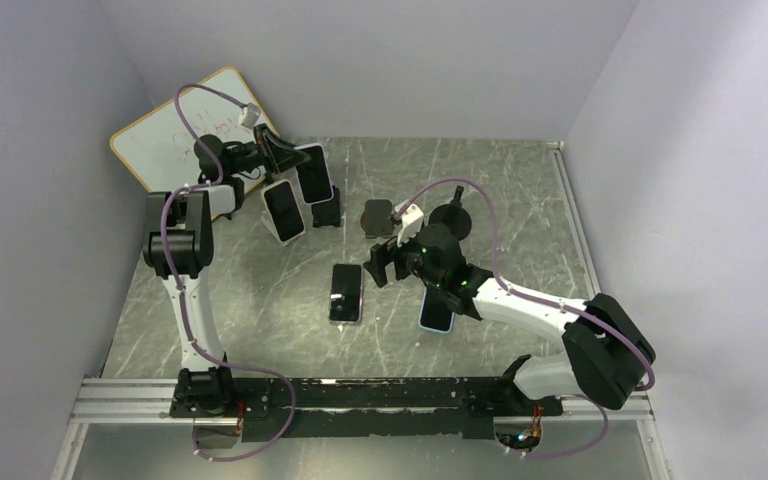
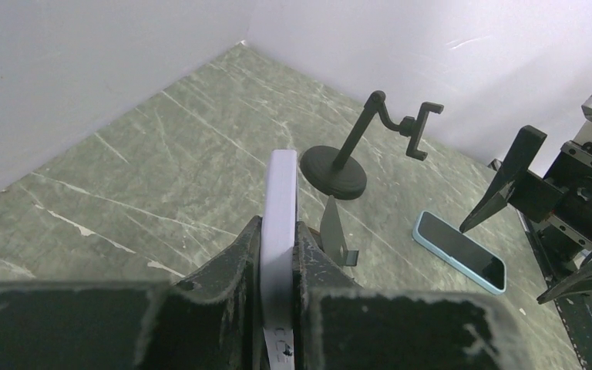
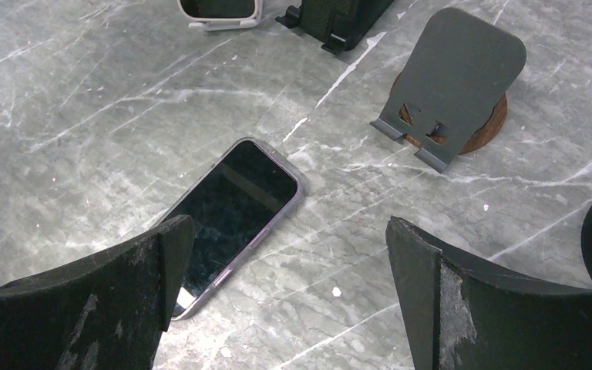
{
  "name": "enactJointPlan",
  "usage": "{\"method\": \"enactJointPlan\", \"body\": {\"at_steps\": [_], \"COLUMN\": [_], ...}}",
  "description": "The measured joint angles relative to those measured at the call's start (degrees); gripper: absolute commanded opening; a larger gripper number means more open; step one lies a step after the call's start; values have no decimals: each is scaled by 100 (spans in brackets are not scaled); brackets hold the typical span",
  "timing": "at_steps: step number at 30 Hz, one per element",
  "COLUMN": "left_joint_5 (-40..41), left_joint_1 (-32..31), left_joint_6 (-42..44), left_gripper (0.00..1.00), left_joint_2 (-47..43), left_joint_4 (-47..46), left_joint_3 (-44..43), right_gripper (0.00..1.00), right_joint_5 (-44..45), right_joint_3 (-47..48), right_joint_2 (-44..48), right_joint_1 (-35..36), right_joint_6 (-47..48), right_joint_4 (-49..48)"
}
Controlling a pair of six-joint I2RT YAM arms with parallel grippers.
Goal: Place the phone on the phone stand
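Black left gripper [image 2: 279,235]: clamped edge-on around the pale phone [image 2: 282,181], one finger pressed on each face.
Pale phone: held off the table at the far-left corner, dark screen, upright with a tilt; its lower end is close to the black stand [image 1: 326,212], but whether they touch cannot be told.
Leaning phone [image 1: 284,210]: pale case, dark screen, propped just left of the black stand.
Whiteboard [image 1: 185,125]: resting against the left wall, behind the left gripper.
Right gripper [image 3: 289,231]: jaws spread wide, holding nothing, over the middle of the table.
Purple phone [image 3: 235,200]: flat on the table, screen up, under the open right gripper, nearer one finger than the other.
Plate stand [image 3: 451,85]: grey tilted plate on a round wooden base, just beyond the purple phone.
Arm stand [image 2: 370,131]: round dark base, bent arm ending in a clamp, near the plate stand.
Blue phone [image 2: 460,250]: flat, screen up, beside the right arm.
Table [image 1: 520,200]: grey-green marbled surface.
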State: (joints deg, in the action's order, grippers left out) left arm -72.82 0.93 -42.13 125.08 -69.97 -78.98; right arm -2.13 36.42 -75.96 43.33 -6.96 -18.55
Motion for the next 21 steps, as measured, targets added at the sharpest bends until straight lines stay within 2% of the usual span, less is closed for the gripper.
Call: {"method": "enactJointPlan", "body": {"at_steps": [9,21], "left_joint_5": [52,50], "left_joint_1": [-101,-216], "left_joint_6": [-474,232], "left_gripper": [5,5], "left_joint_2": [367,361], "left_joint_4": [-415,431], "left_joint_3": [-2,-2], "right_gripper": [100,100], "right_joint_5": [0,-2], "right_joint_3": [0,-35], "right_joint_2": [-7,-7], "right_joint_1": [0,0], "right_joint_6": [-2,-4], "right_joint_4": [-4,-46]}}
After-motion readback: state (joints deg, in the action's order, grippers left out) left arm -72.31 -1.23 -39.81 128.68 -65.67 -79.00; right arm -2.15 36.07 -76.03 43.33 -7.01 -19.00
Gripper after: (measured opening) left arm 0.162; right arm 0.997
